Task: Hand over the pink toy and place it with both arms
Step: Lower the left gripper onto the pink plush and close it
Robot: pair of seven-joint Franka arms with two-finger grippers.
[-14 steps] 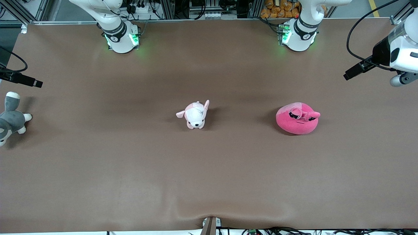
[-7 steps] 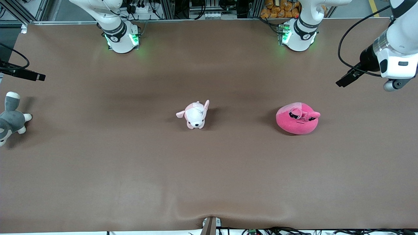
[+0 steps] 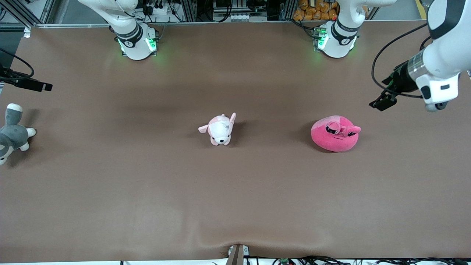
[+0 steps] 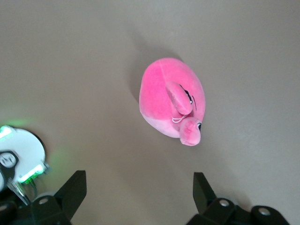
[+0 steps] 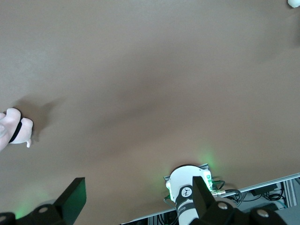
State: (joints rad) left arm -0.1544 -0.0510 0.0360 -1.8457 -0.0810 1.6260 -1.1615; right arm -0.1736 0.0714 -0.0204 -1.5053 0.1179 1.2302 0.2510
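The pink toy (image 3: 335,133) sits on the brown desk (image 3: 147,191) toward the left arm's end, well apart from the pale puppy plush (image 3: 219,130) at the middle and the grey-and-white plush animal (image 3: 11,134) at the right arm's end. The left tool (image 3: 382,101) hangs over bare desk near the pink toy; the left wrist view shows the left tool's fingers (image 4: 75,187) spread wide with nothing between them and the toy (image 4: 172,108) ahead of them. The right tool (image 3: 35,85) waits above the grey plush's end of the desk, likewise released, its fingers (image 5: 75,191) framing bare desk.

The step in hand looks like the left arm's approach. To do it well, the tool should centre over the round body, come down with its jaws straddling the widest part, and pinch deep enough into the soft plush that it cannot slip, leaving a side free for the right tool to take.

Compared with half a second ago, the left tool has swung lower and closer to the toy; the toys have not moved, and the right tool has barely shifted.
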